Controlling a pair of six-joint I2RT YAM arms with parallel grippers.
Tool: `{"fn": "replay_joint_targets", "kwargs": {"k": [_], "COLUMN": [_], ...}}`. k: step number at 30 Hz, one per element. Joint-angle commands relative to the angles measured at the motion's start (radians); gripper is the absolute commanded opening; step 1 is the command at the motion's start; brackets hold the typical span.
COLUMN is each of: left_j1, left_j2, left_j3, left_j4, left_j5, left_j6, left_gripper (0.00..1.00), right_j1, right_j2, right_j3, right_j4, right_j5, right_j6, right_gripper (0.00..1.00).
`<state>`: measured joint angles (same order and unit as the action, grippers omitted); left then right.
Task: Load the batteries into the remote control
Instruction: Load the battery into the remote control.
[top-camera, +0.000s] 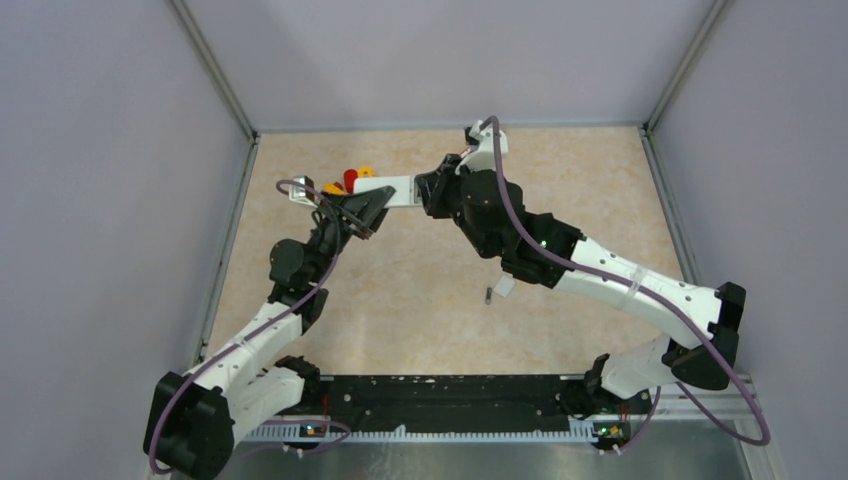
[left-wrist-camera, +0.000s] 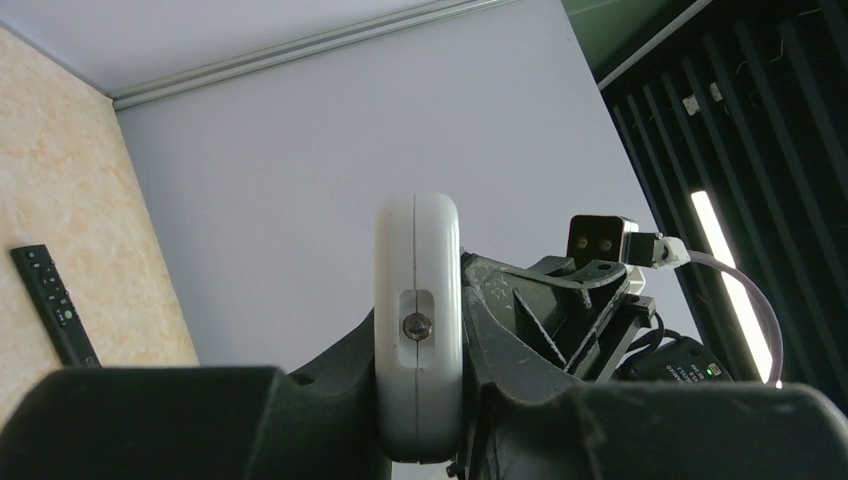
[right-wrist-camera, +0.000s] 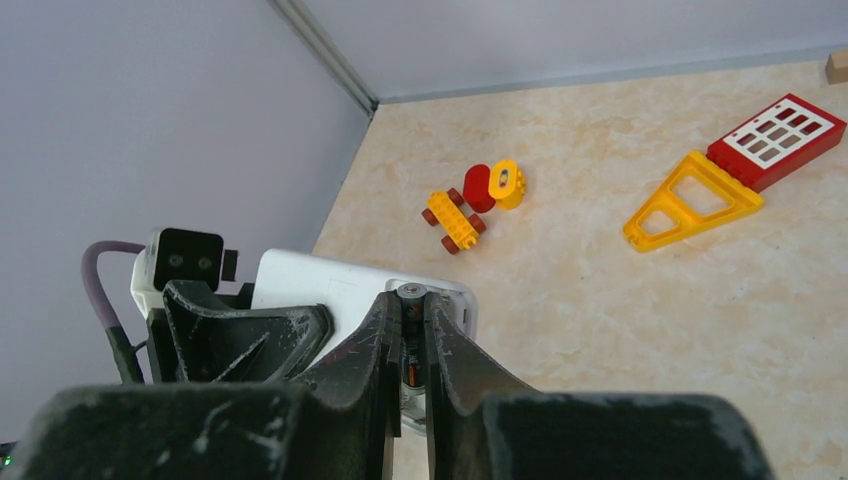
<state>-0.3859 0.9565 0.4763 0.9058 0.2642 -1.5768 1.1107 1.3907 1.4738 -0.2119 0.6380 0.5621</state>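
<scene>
Left gripper (top-camera: 371, 206) clamps white remote (left-wrist-camera: 418, 262), right gripper (right-wrist-camera: 408, 335) pinches battery (right-wrist-camera: 411, 296), toy blocks (right-wrist-camera: 474, 203) beyond

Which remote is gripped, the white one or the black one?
The rounded white plastic remote control, clamped in the left gripper; the slim black remote lies loose on the beige tabletop.
</scene>
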Motion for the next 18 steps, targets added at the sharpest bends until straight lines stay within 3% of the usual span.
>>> {"fn": "replay_joint_targets", "kwargs": {"k": [1,8,14,18], "left_j1": [0.003,0.003,0.004,0.002], "left_j2": [-0.001,0.053,0.055,0.051], "left_j3": [0.023,0.022,0.021,0.018], "left_j4": [0.100,0.219,0.239,0.239], "left_j5": [0.015,0.027,0.027,0.022], "left_j6": [-0.005,-0.049,-0.065,-0.075], "left_gripper": [0.00,0.00,0.00,0.00], "right_j1": [0.014,0.014,0.014,0.013], "right_j2": [0.006,0.009,0.011,0.010], "right_j3": [0.041,0.050,0.054,0.068], "right_j4": [-0.008,-0.058,-0.085,-0.099], "right_j5": [-0.014,-0.057,-0.045,-0.021], "right_j6": [0.039,0.082,0.085,0.076], "right_gripper": [0.03,0.06,0.20,0.23]}}
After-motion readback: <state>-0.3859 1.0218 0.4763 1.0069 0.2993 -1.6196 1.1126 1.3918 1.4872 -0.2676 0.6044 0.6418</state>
